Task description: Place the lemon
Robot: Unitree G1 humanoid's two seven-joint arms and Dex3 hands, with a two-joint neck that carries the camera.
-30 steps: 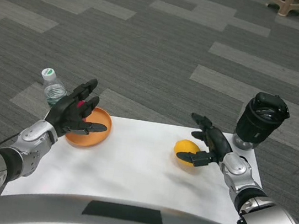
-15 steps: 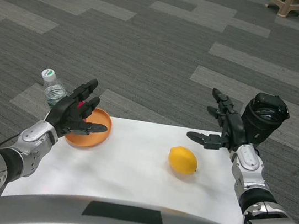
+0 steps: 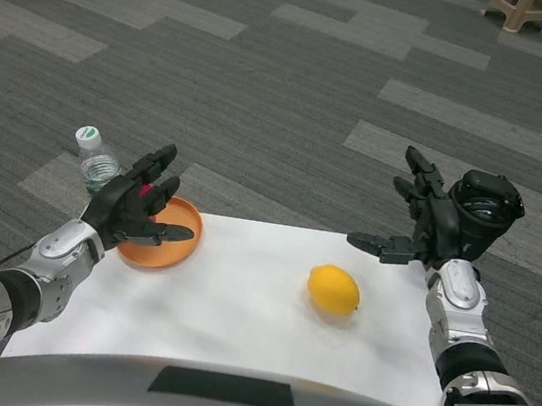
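Note:
A yellow lemon lies on the white table, right of centre, with nothing touching it. My right hand hovers above and to the right of the lemon, fingers spread and holding nothing. An orange shallow bowl sits at the table's far left corner. My left hand hangs over the bowl's left side, fingers spread, with nothing in it.
A black cylindrical device on a grey base stands at the table's far right corner, just behind my right hand. A clear water bottle with a white cap stands beyond the table's left edge. Grey patterned carpet lies beyond the table.
My right hand has let go of the lemon and risen up and to the right, away from it. The lemon now lies free on the table. The left hand has not moved.

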